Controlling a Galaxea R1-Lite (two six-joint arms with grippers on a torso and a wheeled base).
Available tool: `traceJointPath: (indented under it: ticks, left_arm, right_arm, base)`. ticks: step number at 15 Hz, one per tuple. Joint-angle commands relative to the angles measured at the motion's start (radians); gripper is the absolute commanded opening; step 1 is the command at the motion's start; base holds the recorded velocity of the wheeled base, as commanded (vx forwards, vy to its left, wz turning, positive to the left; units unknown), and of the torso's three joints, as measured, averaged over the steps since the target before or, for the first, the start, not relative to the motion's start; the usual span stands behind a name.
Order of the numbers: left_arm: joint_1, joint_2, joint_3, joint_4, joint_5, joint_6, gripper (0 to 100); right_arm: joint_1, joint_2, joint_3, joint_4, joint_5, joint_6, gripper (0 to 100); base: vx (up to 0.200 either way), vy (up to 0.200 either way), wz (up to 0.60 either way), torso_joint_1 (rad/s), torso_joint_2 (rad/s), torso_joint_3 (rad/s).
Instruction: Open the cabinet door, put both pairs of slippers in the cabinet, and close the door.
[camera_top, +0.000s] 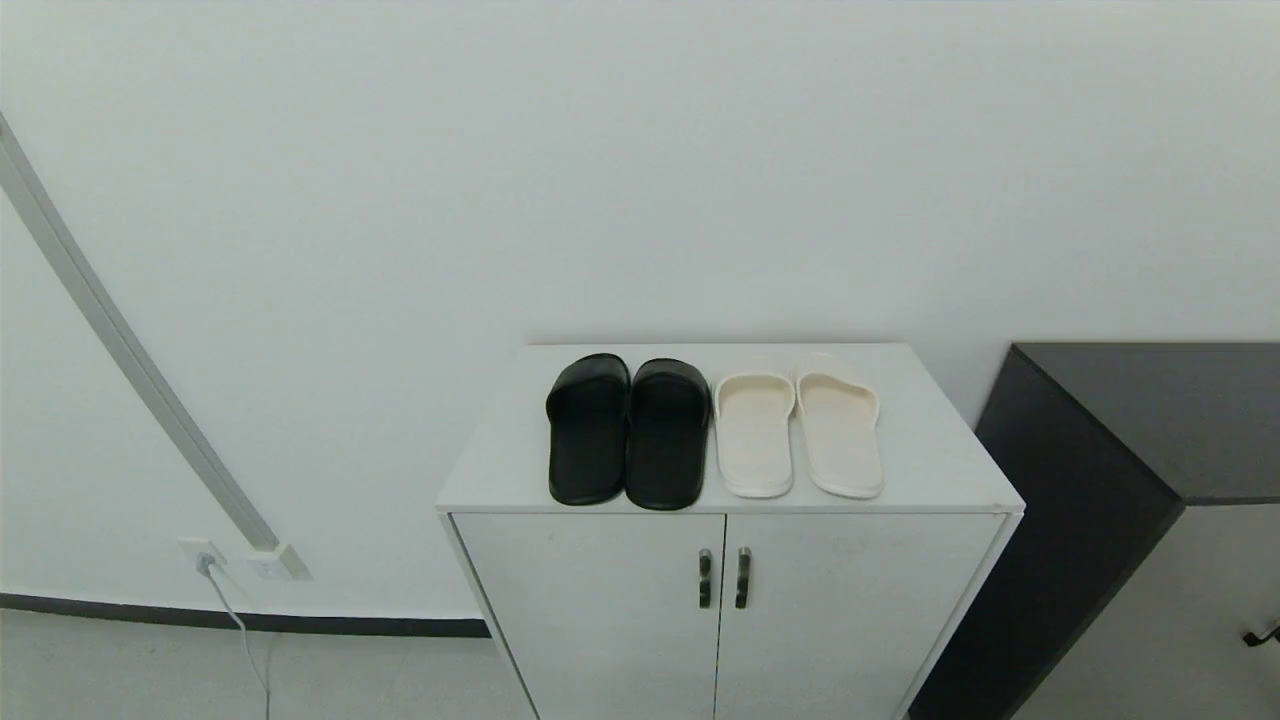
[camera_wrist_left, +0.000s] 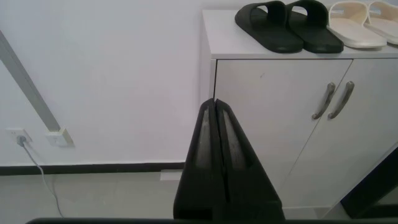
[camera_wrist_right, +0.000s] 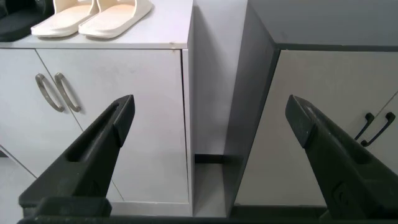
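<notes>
1. Currently, the cabinet (camera_top: 940, 460) stands against the wall with both doors shut: left door (camera_top: 600, 620), right door (camera_top: 860, 600).
2. The two vertical handles, left handle (camera_top: 705, 578) and right handle (camera_top: 743, 577), sit just beside each other at the meeting edges of the doors.
3. Both pairs of slippers lie flat on the cabinet top, side by side in one row, toes toward the wall.
   - The black pair (camera_top: 640, 440) lies on the robot's left, its two slippers touching.
   - The cream pair (camera_top: 760, 440) lies on the robot's right, just beside the black pair.
4. The left gripper (camera_wrist_left: 215, 109) has its fingers pressed fully together and holds nothing. It is apart from the cabinet, off the left front corner and lower than the cabinet top.
5. The right gripper (camera_wrist_right: 210, 106) has its fingers spread wide and holds nothing. It faces the gap between the cabinet and the dark cabinet (camera_top: 1150, 420), touching neither.
6. The dark cabinet stands near the white one, on the robot's right.
7. On the wall to the left are a slanting conduit (camera_top: 120, 340), a socket (camera_top: 203, 553) and a cable (camera_top: 240, 625) hanging to the floor.
</notes>
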Motion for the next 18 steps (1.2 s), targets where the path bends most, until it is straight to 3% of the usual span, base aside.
traceJointPath:
  ticks: [1, 18]
  left_arm:
    - [0.0, 0.001, 0.0, 0.0, 0.0, 0.0, 0]
    - [0.0, 0.001, 0.0, 0.002, -0.002, 0.0, 0]
  right_arm:
    - [0.0, 0.0, 0.0, 0.0, 0.0, -0.001, 100]
    - [0.0, 0.002, -0.003, -0.001, 0.002, -0.013, 100]
  base:
    - [0.0, 0.0, 0.0, 0.0, 0.0, 0.0]
    - [0.0, 0.0, 0.0, 0.0, 0.0, 0.0]
